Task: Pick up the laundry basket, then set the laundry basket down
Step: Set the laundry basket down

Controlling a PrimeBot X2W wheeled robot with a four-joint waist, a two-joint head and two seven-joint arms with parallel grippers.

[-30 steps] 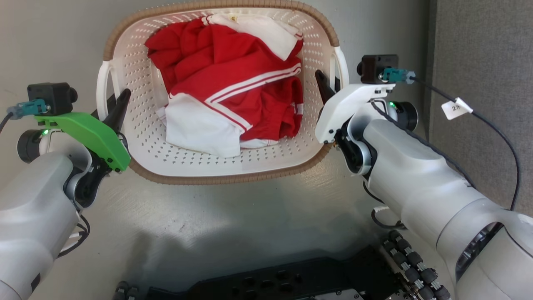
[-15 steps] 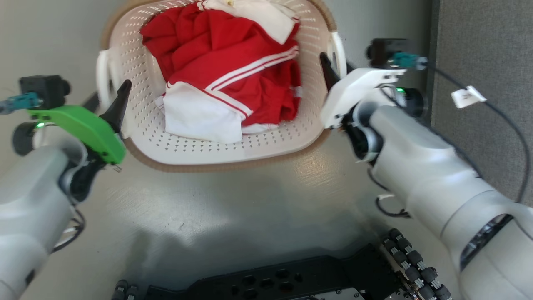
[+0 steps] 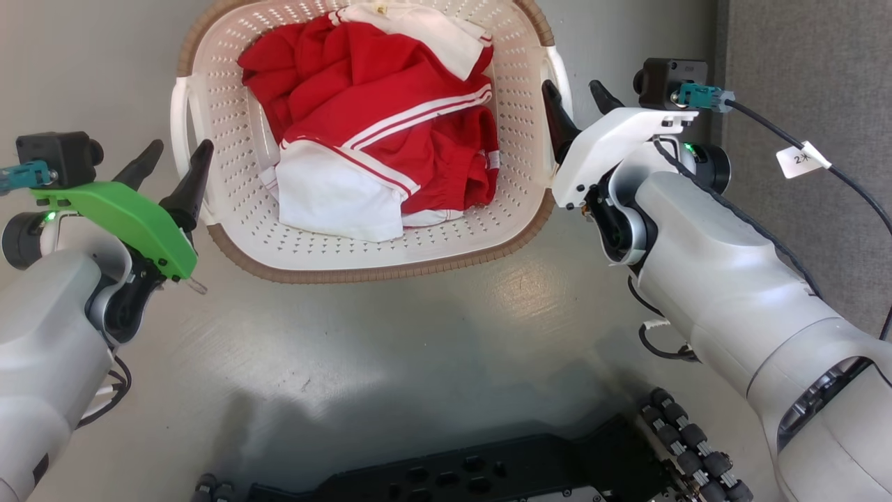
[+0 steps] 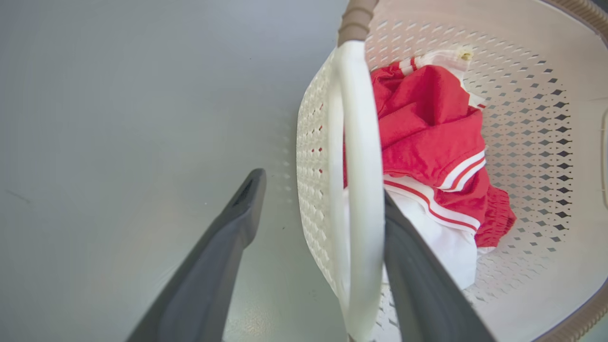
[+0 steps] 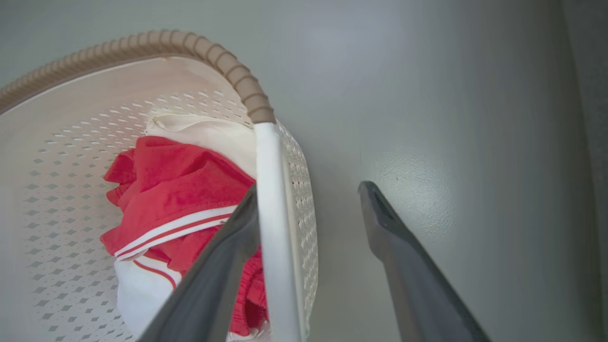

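The laundry basket (image 3: 362, 268) sits on the grey floor (image 3: 390, 348) straight ahead of the robot's black base (image 3: 488, 474), its brown woven-look rim (image 3: 209, 237) facing up and its perforated cream walls open to the head view. Inside lies a crumpled red garment (image 3: 390, 104) with white stripes, on top of a white cloth (image 3: 334, 202), with another pale piece at the far end. The left gripper (image 3: 181, 146), under its green cover, stands at the basket's left handle (image 3: 180, 132) with its jaws spread wide: in the left wrist view the white handle (image 4: 361, 190) runs between the two dark fingers, the inner finger (image 4: 418, 275) inside the basket, close behind the handle, and the outer finger (image 4: 223, 247) apart from the basket wall over bare floor. The right gripper (image 3: 570, 85), under its white cover, stands likewise at the right handle (image 3: 563, 70), also wide open and clamping nothing; in the right wrist view its inner finger (image 5: 223, 266) lies against the inside of the handle (image 5: 275, 228), over the red cloth, and its outer finger (image 5: 403, 251) stays well clear on the floor side. Whether either inner finger actually presses the handle cannot be told. A black cable with a white tag (image 3: 801, 157) runs from the right wrist camera past a dark grey panel (image 3: 801, 70) at the right.
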